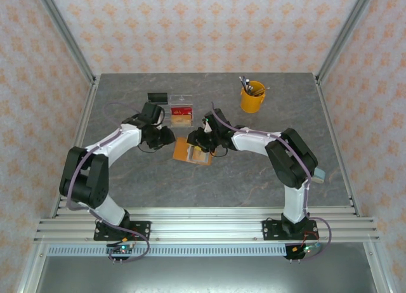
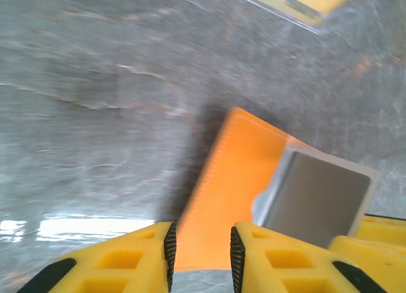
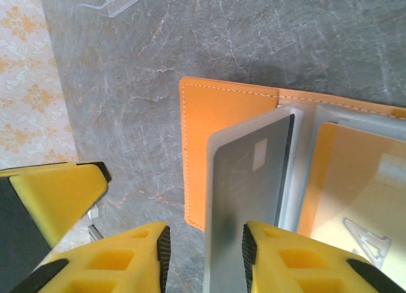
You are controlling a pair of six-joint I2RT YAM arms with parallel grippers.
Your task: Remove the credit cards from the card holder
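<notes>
card holder [image 3: 225, 115] perhaps within right gripper [image 3: 206, 250]

A small, flat, orange-tan, leather-like bifold card holder [image 1: 188, 151] is seen lying opened on the grey stone-patterned table [image 1: 254, 179], near its middle. In the right wrist view, a bare stitched orange panel is found at 9 o'clock. At the fold, a thin grey rectangular credit card [image 3: 247, 191] with a pale square chip is held in a frosted sleeve that is tilted off the panel. At 3 o'clock, a pale gold card [image 3: 349, 179] is kept flat under a clear pocket.
</notes>
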